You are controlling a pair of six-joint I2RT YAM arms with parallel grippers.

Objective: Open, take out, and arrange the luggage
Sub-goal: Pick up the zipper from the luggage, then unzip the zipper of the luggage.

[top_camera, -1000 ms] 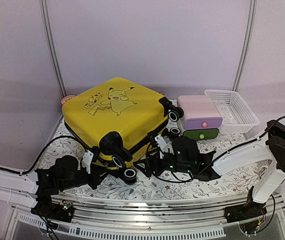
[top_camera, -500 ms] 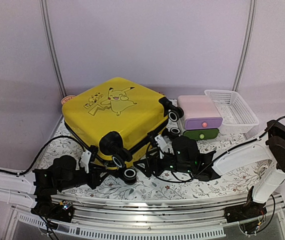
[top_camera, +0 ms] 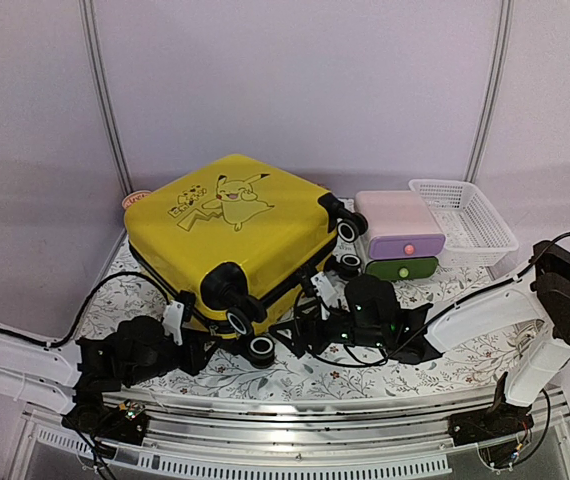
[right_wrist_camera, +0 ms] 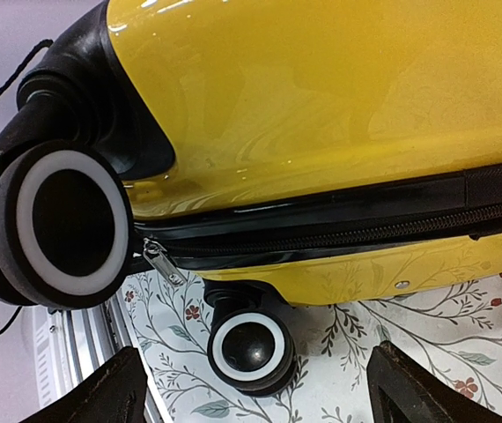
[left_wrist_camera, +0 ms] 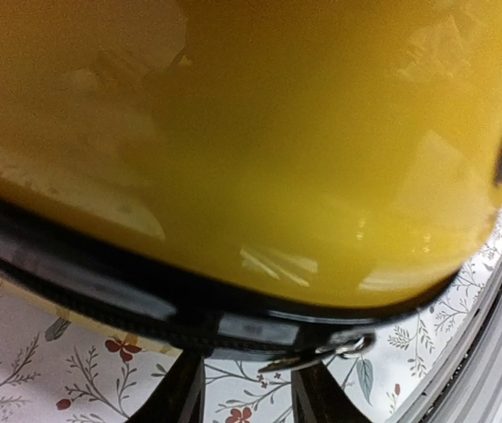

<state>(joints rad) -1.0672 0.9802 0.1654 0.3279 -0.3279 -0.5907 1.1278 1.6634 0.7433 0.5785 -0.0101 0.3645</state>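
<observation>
The yellow suitcase [top_camera: 235, 225] lies flat and zipped shut on the floral cloth, its wheels toward me. My left gripper [top_camera: 187, 338] is open at the near left corner. In the left wrist view the yellow shell [left_wrist_camera: 260, 141] fills the upper part of the frame. A metal zipper pull [left_wrist_camera: 317, 355] hangs from the black trim just above my open left gripper [left_wrist_camera: 247, 392]. My right gripper [top_camera: 303, 322] is open wide and empty beside the near wheels. The right wrist view shows a second zipper pull [right_wrist_camera: 163, 263], a lower wheel [right_wrist_camera: 251, 350] and my right gripper [right_wrist_camera: 255, 392].
A pink-and-green drawer box [top_camera: 400, 238] and a white mesh basket [top_camera: 462, 220] stand right of the suitcase. A metal rail [top_camera: 285, 425] runs along the table's near edge. A large upper wheel [right_wrist_camera: 62, 229] sits close to my right gripper.
My left arm has stayed near the suitcase's near left corner. The right arm has barely moved. The suitcase stays shut.
</observation>
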